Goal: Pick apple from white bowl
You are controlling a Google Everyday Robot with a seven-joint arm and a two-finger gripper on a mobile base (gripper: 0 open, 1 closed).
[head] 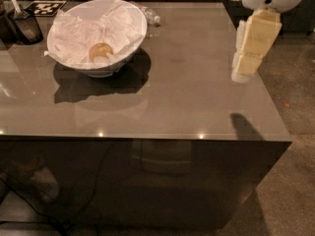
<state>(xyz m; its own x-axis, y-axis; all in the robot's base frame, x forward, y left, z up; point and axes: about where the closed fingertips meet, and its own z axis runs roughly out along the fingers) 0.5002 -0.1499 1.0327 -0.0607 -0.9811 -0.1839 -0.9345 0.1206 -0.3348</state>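
A small yellowish apple [100, 51] lies inside the large white bowl [129, 44], on crumpled white paper. The bowl stands at the back left of the grey-brown table [187, 97]. My gripper [242, 73] hangs from the white arm at the upper right, above the table's right edge and far to the right of the bowl. It points down and holds nothing that I can see.
A dark scoop-like container [24, 26] with a utensil stands left of the bowl. A black-and-white marker tag [45, 7] lies at the back left. A small clear object [151, 19] lies behind the bowl. Carpet floor lies to the right of the table.
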